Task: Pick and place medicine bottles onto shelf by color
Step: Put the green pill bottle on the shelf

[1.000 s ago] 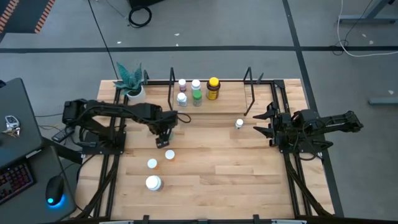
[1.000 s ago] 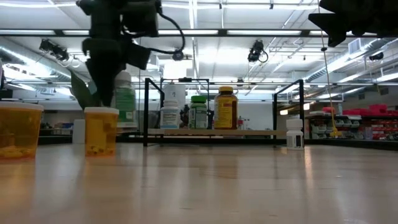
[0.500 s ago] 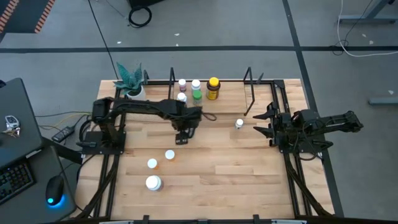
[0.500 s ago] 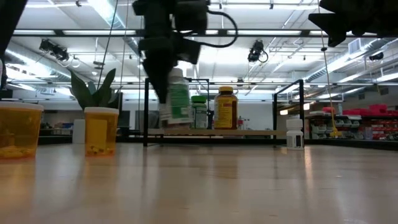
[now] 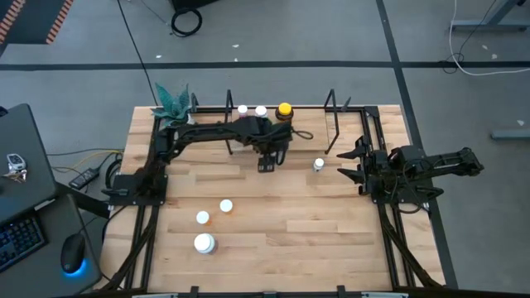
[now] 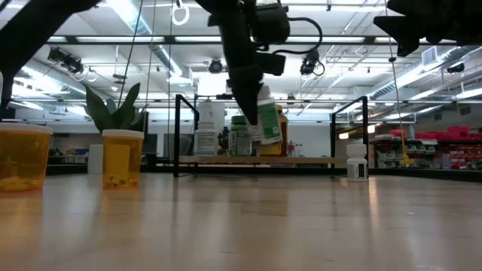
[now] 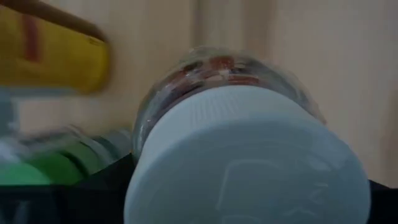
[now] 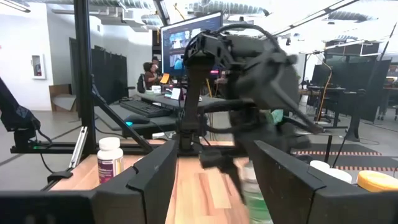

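Observation:
My left gripper [image 5: 267, 159] reaches over the front of the shelf [image 5: 308, 137] and is shut on a white-capped bottle with a green label [image 6: 268, 120]; its cap [image 7: 249, 165] fills the left wrist view. On the shelf stand three white-capped bottles [image 5: 243, 109] [image 5: 261, 110], a green-capped one and a yellow-capped one [image 5: 284, 109], each on its base. A small white bottle [image 5: 318, 165] stands on the table by the shelf's right end. My right gripper [image 5: 351, 162] waits open at the table's right, touching nothing. My left gripper pinches the green-labelled bottle by its upper end, near the cap [image 6: 254, 94], between its two fingers [image 6: 242, 90]. The fingers come from above, slanting down. The bottle is lifted clear and hangs tilted below them, its base toward the table's right.
Three more bottles stand on the table's near left: two orange ones [image 5: 225, 205] [image 5: 202, 217] and a larger one [image 5: 204, 243]. A potted plant [image 5: 174, 108] sits at the far left corner. Black wire uprights [image 5: 333, 124] frame the shelf's ends.
My left arm has swung from the table's left-middle toward the far right, up to the shelf, carrying the bottle lifted clear all the way. The bottle now hangs more tilted than before.

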